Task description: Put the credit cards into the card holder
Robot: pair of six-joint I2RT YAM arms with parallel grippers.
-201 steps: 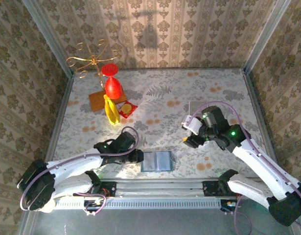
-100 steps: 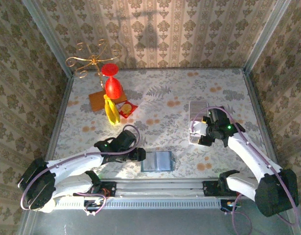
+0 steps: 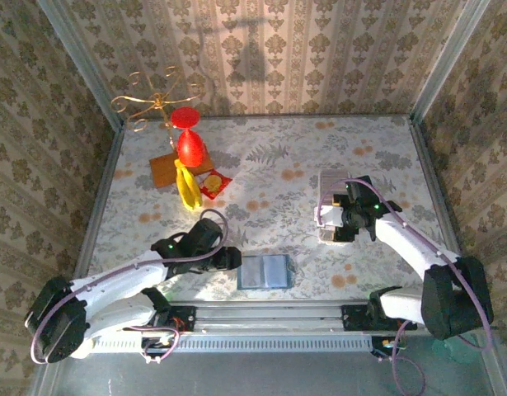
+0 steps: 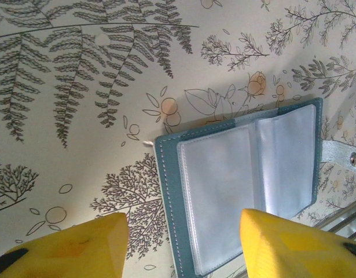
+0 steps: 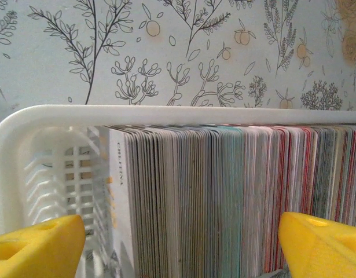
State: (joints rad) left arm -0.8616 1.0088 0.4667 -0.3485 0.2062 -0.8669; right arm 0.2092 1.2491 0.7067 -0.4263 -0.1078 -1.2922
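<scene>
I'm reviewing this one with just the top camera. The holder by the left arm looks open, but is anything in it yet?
Observer: In the left wrist view the holder lies open and its clear sleeves look empty.
Operator: Is the left gripper gripping it?
Observer: No. The left gripper is open with nothing between its fingers; the holder lies flat past them.
Operator: And the right one?
Observer: The right gripper is open at a white basket, where the cards stand on edge in a packed row. None is gripped.
</scene>
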